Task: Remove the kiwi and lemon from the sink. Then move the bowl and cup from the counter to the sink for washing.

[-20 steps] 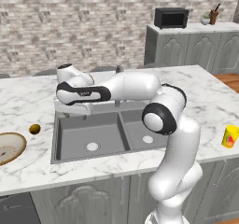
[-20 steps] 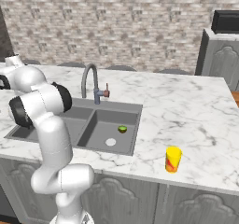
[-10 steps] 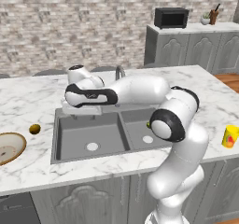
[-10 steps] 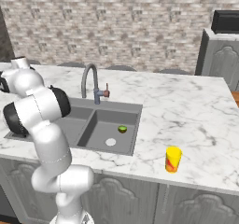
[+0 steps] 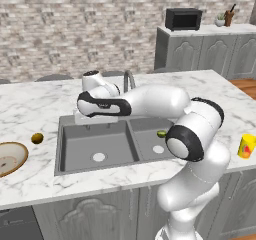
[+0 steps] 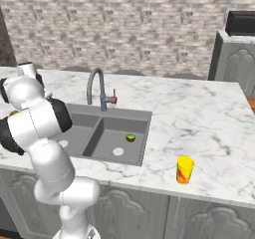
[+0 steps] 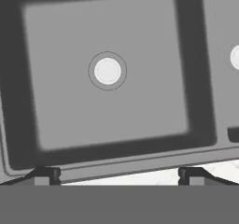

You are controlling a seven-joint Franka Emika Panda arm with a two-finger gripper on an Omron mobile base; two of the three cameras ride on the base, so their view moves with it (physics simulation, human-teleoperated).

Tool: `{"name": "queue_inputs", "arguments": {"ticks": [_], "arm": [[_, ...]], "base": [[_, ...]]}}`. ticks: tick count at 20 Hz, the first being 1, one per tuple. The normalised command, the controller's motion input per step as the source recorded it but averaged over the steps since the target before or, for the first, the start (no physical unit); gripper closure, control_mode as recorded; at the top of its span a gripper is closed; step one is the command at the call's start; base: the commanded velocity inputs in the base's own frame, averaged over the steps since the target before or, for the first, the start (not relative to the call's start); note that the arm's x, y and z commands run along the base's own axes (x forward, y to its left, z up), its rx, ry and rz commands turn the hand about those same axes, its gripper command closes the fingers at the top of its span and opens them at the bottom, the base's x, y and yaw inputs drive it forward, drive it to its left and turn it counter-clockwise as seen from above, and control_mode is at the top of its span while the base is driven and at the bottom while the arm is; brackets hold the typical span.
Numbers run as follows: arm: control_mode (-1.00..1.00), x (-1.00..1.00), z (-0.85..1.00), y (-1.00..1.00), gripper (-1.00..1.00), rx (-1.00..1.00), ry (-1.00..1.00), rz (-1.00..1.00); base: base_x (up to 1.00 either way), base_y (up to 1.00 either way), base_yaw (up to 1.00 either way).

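The dark grey sink (image 5: 75, 156) has two basins. A small yellow-green lemon (image 5: 161, 133) (image 6: 130, 138) lies in the right basin. The brown kiwi (image 5: 36, 138) rests on the marble counter (image 5: 30, 104) left of the sink. Beside it, at the left edge, stands the tan bowl (image 5: 7, 157). The yellow cup (image 5: 246, 146) (image 6: 185, 170) is on the counter far to the right. My gripper (image 5: 81, 117) (image 7: 116, 176) hangs open and empty over the front edge of the left basin, looking down at its drain (image 7: 107, 71).
A curved steel faucet (image 5: 129, 80) (image 6: 97, 87) rises behind the sink's divider, close to my forearm. A microwave (image 5: 183, 19) sits on the far grey cabinet. A stone wall runs behind the counter.
My hand has swung to the right, from over the counter's left side to over the left basin. The jaws stayed open and empty.
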Motion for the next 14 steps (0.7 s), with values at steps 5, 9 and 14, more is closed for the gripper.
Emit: {"name": "queue_inputs", "arguments": {"ticks": [5,9,14], "arm": [[-1.00,-0.07,0.00,-0.31,-1.00,0.00,0.00,0.06],[-1.00,-0.09,0.00,-0.30,-1.00,0.00,0.00,0.02],[-1.00,-0.06,0.00,-0.29,-1.00,0.00,0.00,0.00]], "base": [[0.00,0.00,0.00],[0.00,0.00,0.00],[0.00,0.00,0.00]]}}
